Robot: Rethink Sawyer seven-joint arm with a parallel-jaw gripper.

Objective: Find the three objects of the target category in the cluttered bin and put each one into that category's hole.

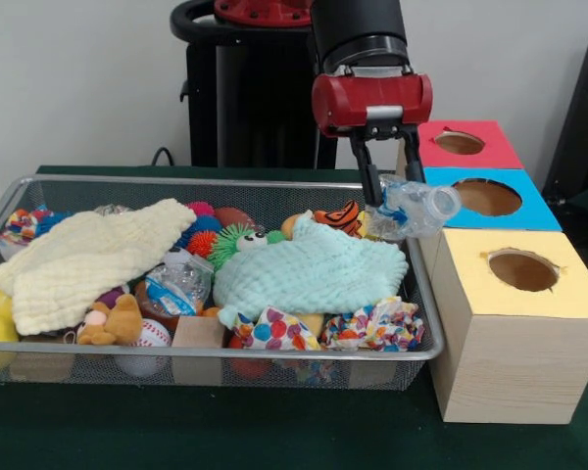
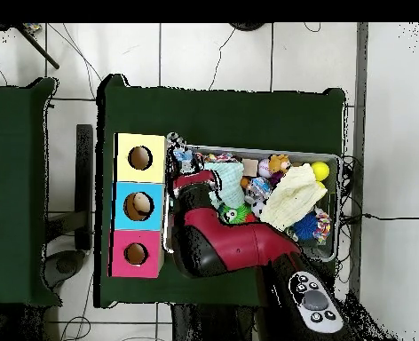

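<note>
Where the wire bin [image 1: 423, 323] meets the yellow box [image 1: 514, 323], patterned cloths [image 1: 372, 328] lie nearest, then a mint cloth [image 1: 309, 274]. At the front, the gripper [image 1: 389, 186] is clamped on a crumpled clear plastic bottle [image 1: 416, 209] — raised over the bin's corner, beside the yellow box.

Green table cloth [image 1: 225, 431], perhaps felt; white wall [image 1: 78, 78].
</note>
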